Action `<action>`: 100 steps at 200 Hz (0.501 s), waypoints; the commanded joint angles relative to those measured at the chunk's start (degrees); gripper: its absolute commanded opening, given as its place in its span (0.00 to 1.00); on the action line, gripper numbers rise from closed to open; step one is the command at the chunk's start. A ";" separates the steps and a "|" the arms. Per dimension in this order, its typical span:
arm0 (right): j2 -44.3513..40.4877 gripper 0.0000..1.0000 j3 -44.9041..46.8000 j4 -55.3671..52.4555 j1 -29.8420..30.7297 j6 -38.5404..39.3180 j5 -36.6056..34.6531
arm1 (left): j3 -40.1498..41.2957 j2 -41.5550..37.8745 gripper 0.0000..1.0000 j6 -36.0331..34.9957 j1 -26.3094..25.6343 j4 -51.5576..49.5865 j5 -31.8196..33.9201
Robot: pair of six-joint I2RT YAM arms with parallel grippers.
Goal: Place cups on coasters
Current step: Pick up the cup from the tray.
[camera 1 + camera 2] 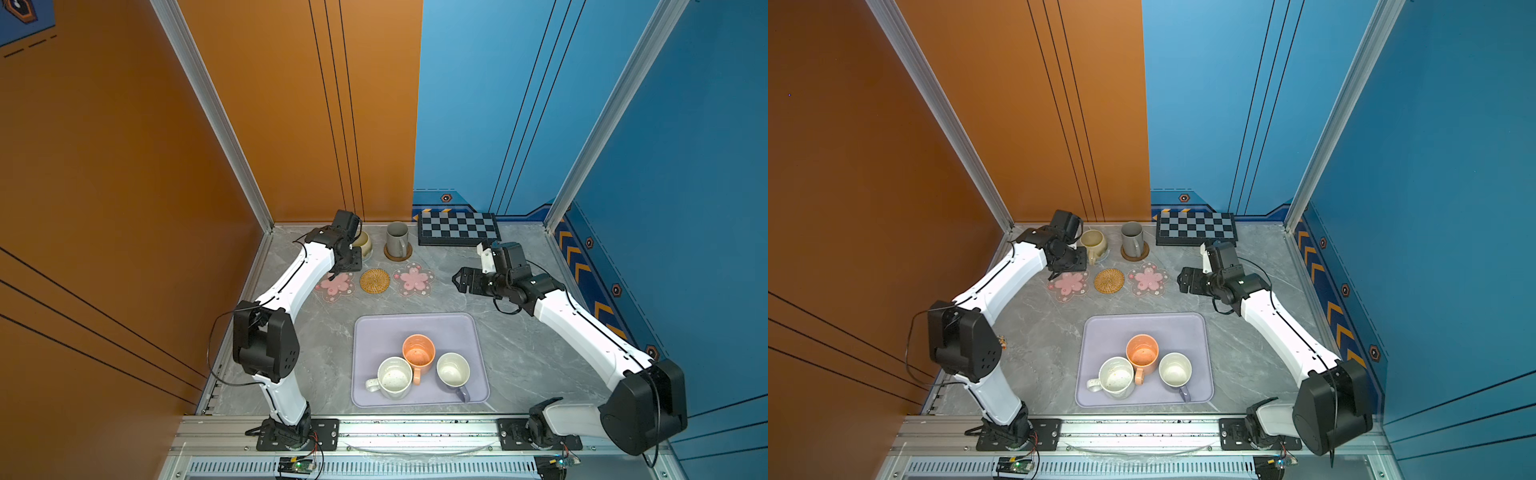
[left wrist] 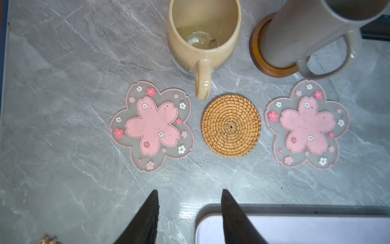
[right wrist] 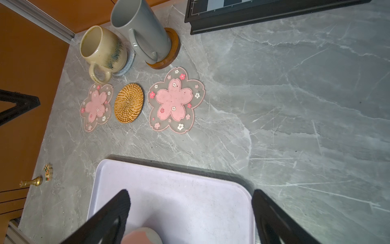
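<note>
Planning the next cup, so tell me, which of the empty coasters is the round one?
The tan woven rattan coaster, lying between the two pink flower-shaped coasters. It alone among the bare ones is a plain circle.

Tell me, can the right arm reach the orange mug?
Probably yes: the right gripper hangs open near the tray; the orange mug's far side is free, though the speckled mug and lavender mug crowd it.

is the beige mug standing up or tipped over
Upright: the beige mug stands base-down on the grey coaster, mouth facing up, empty inside.
</note>
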State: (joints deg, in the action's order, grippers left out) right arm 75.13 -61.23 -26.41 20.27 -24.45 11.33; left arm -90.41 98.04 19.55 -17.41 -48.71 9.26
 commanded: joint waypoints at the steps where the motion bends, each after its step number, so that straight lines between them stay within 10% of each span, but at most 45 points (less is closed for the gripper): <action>1: -3.71 0.92 2.57 -0.04 0.70 -2.18 -1.77 | 4.28 -5.71 0.49 1.59 -0.78 -0.52 1.76; 100: -18.61 0.92 14.46 -3.38 9.31 -6.33 -7.79 | 27.68 -30.93 0.48 7.87 -4.87 -0.55 3.94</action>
State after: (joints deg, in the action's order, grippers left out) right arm 60.66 -50.17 -27.44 26.76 -28.71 8.23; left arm -66.83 70.91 24.64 -21.19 -48.53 11.07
